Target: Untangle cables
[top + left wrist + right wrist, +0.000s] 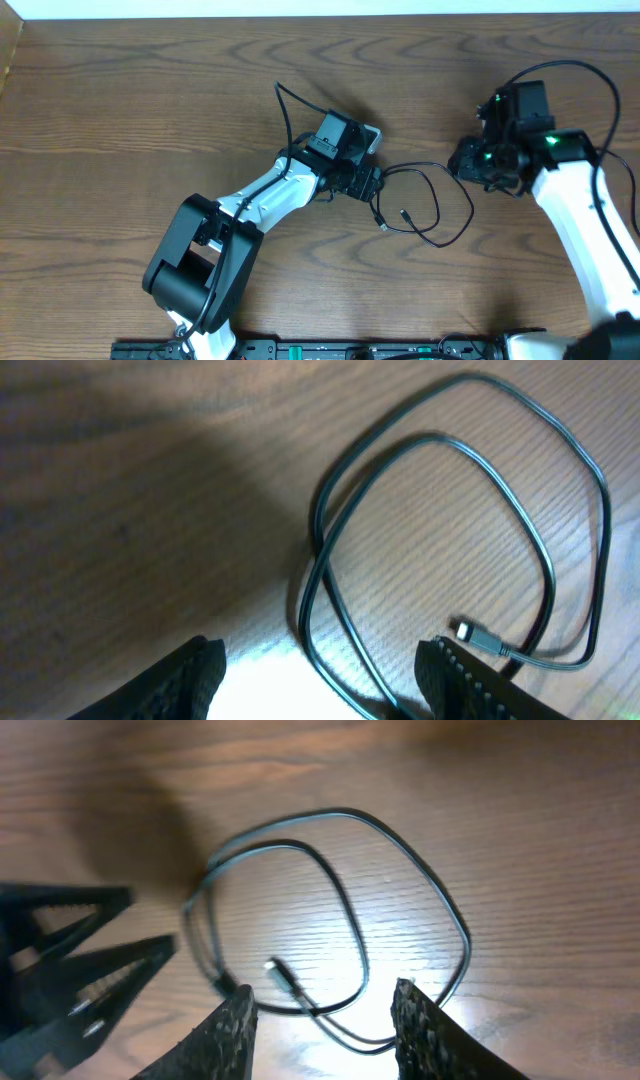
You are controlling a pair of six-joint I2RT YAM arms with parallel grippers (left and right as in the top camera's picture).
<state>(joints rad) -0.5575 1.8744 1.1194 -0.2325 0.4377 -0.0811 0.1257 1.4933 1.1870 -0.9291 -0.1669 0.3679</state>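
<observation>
A thin black cable [434, 193] lies on the wooden table in a loose double loop between my two grippers. Its small silver-tipped plug [404, 214] rests inside the loop. My left gripper [373, 190] stands open at the loop's left end. In the left wrist view two strands of the cable [546, 565] run across the gap of the left gripper [322, 682], flat on the wood, with the plug [468, 630] beside the right finger. My right gripper [462, 165] hovers open at the loop's right end. In its wrist view the cable [350, 910] and plug [275, 967] lie ahead of the right gripper [322, 1035].
The wooden table [150, 110] stretches bare to the left and back. The left arm's wrist camera block [340, 140] and its own thicker black lead [288, 115] sit to the left of the loop. The left gripper's fingers [80, 970] show at the left of the right wrist view.
</observation>
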